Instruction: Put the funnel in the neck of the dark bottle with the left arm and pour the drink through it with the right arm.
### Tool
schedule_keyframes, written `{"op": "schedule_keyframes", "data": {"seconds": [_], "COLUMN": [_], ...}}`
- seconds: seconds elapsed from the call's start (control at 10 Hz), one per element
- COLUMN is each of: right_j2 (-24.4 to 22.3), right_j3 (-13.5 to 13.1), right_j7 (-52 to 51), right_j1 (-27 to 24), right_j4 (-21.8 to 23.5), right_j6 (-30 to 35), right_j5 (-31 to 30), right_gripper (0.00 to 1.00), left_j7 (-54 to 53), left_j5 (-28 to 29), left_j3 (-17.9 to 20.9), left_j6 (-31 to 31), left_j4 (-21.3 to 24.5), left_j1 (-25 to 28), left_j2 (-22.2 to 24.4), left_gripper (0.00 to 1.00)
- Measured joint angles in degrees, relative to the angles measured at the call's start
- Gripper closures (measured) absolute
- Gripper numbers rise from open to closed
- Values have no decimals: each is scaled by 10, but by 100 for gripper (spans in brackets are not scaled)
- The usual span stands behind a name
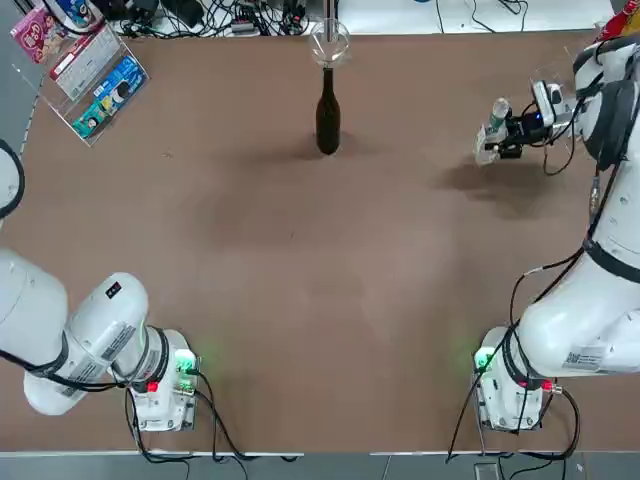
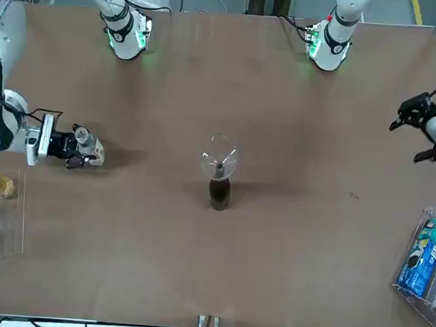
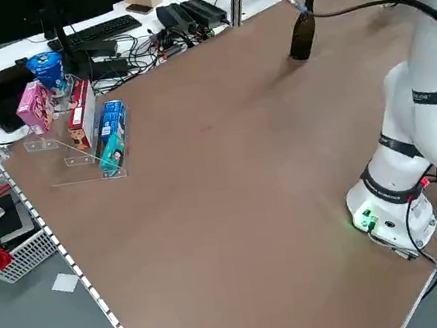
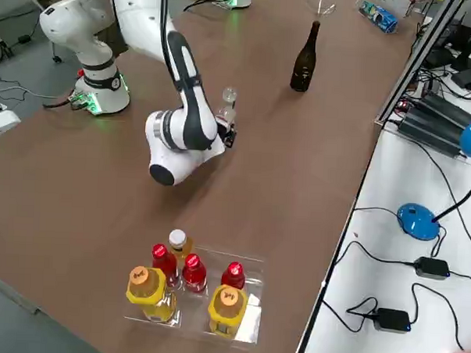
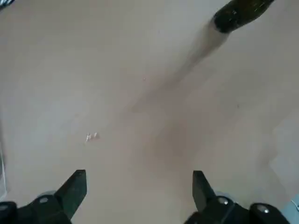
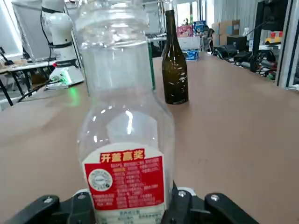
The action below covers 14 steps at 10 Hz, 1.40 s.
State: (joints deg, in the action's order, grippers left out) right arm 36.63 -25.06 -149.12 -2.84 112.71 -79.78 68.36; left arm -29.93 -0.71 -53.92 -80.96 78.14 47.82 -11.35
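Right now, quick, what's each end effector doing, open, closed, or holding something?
Left end effector: open, holding nothing.
Right end effector: closed on the drink, the small clear plastic bottle.

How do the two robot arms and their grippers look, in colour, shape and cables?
Both the left arm and right arm are white, with rounded segments and dark grey joint bands. Their bases glow green, with black cables trailing. The left gripper and right gripper are black, two-fingered.
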Motion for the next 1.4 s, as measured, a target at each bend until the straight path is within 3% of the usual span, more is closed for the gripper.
{"op": "schedule_keyframes", "data": {"seconds": [0.4,0.5,0.6,0.9,1.0,1.1,1.4], "right_j2": [50,56,58,58,58,60,68], "right_j3": [4,5,7,15,15,16,16], "right_j7": [-23,-26,-31,-42,-45,-48,-55], "right_j1": [2,3,3,5,6,6,7], "right_j4": [12,16,21,32,36,39,40], "right_j6": [21,25,27,27,27,27,27], "right_j5": [16,17,19,22,24,26,36], "right_gripper": [55,55,55,52,52,52,48], "left_j7": [148,160,175,241,264,275,277], "left_j5": [15,14,13,-5,-7,-7,-9], "left_j3": [17,58,136,416,490,530,541], "left_j6": [-9,-25,-46,-132,-139,-140,-120], "left_j4": [7,16,30,135,160,168,155], "left_j1": [-3,-23,-88,-361,-437,-474,-483], "left_j2": [36,37,41,111,138,155,162], "left_gripper": [1,1,1,1,1,1,0]}}
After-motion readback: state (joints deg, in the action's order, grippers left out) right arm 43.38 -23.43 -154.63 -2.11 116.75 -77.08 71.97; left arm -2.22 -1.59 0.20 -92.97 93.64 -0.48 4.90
